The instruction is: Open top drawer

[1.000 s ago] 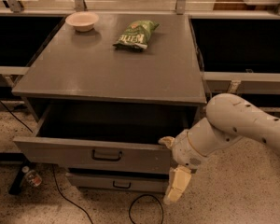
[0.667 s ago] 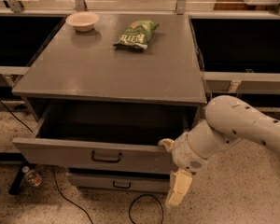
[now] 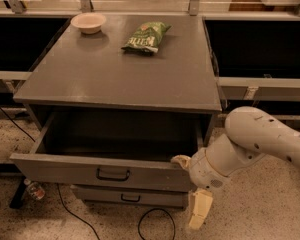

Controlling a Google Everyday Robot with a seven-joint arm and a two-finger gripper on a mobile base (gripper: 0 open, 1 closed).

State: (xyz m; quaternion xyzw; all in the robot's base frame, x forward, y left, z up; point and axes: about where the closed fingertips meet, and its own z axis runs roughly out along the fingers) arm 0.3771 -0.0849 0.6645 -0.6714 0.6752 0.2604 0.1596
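The top drawer (image 3: 65,168) of the grey cabinet is pulled out, with its deep dark box showing and its black loop handle (image 3: 113,174) at the centre of the front. My gripper (image 3: 191,185) is at the right end of the drawer front, well right of the handle. It is open and holds nothing. One cream finger (image 3: 182,160) rests at the top edge of the drawer front, and the other finger (image 3: 199,210) hangs down in front of the cabinet's lower right corner.
A narrower grey drawer (image 3: 130,197) sits shut below. On the cabinet top (image 3: 125,74) lie a green chip bag (image 3: 146,37) and a pale bowl (image 3: 88,22). A black cable (image 3: 150,221) and a bottle (image 3: 35,190) lie on the floor.
My gripper and wrist have shifted slightly right and down beside the drawer front. The drawer stays pulled out.
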